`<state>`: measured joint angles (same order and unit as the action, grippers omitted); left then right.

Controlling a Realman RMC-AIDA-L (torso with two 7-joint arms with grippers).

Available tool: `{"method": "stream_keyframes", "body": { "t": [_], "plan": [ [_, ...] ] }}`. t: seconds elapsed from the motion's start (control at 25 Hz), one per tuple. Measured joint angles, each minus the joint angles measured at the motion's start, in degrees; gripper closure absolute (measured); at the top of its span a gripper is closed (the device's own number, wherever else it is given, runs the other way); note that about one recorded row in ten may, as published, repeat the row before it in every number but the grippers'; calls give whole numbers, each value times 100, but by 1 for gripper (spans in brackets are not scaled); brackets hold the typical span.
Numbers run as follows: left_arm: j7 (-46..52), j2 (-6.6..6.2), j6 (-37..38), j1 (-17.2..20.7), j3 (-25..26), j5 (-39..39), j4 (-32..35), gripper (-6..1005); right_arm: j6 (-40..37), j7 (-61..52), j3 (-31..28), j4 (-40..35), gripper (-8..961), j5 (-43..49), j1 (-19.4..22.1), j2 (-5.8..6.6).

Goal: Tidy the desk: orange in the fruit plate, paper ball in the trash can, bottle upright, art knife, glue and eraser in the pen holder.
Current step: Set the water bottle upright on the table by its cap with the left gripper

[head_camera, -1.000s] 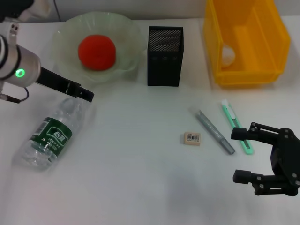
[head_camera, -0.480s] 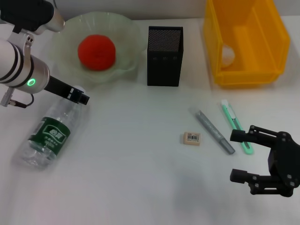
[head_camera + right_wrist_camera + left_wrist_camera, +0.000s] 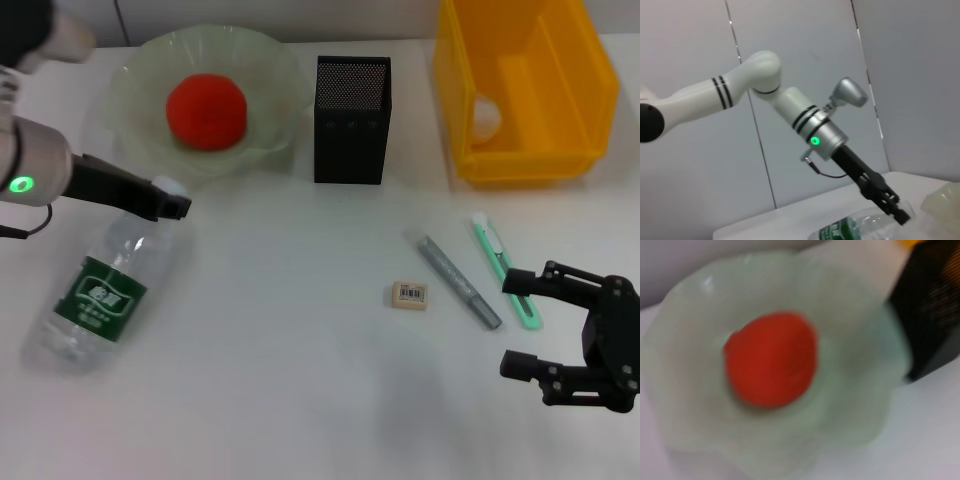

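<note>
A clear bottle (image 3: 103,287) with a green label lies on its side at the left, its white cap pointing at the fruit plate (image 3: 272,70). My left gripper (image 3: 170,203) is at the bottle's cap end; it also shows in the right wrist view (image 3: 888,203) just above the bottle (image 3: 850,231). The orange (image 3: 206,110) lies in the plate, and the plate fills the left wrist view (image 3: 770,357). The green art knife (image 3: 505,270), grey glue stick (image 3: 458,282) and eraser (image 3: 410,295) lie on the table. My right gripper (image 3: 512,325) is open and empty, just near of the knife.
The black mesh pen holder (image 3: 351,120) stands at the back centre. The yellow trash can (image 3: 590,90) stands at the back right, with the paper ball (image 3: 485,115) inside. The white table runs across the front.
My left gripper has shifted at the bottle's cap end and the bottle has turned a little, cap end toward the plate. My right gripper has drifted slightly right.
</note>
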<state>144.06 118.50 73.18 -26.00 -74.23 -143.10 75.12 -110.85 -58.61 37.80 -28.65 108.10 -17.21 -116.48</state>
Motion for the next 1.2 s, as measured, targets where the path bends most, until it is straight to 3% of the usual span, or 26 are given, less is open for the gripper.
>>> {"method": "stream_keyframes", "body": {
  "t": [0.32,0.48,0.56,0.72,0.88,0.92,1.04,1.12,1.2],
  "plan": [
    [-2067,-4,905,565,1428,2025,-12,527,-36,-273,-163,0,100,-17,-157,-25],
    [-2764,-5,1224,696,1841,2756,-339,520,-40,-374,-204,0,101,-22,-250,-38],
    [-3578,-6,1416,734,2261,3437,-1013,516,-26,-433,-206,3,101,-23,-305,-45],
    [-4543,-15,1457,703,2557,4154,-1969,508,50,-486,-226,15,101,-26,-398,-102],
    [-5317,-16,1485,692,2697,4686,-2645,500,107,-490,-246,34,101,-27,-443,-142],
    [-6044,-14,1494,689,2758,5091,-3169,498,160,-492,-252,45,101,-27,-459,-160],
    [-6769,-13,1500,688,2776,5472,-3654,492,256,-493,-257,54,101,-27,-479,-193],
    [-8269,0,1592,685,2781,6351,-4677,488,312,-494,-257,66,101,-27,-499,-224],
    [-8691,8,1642,685,2781,6580,-4946,484,344,-494,-257,87,101,-27,-515,-239]
  ]
}}
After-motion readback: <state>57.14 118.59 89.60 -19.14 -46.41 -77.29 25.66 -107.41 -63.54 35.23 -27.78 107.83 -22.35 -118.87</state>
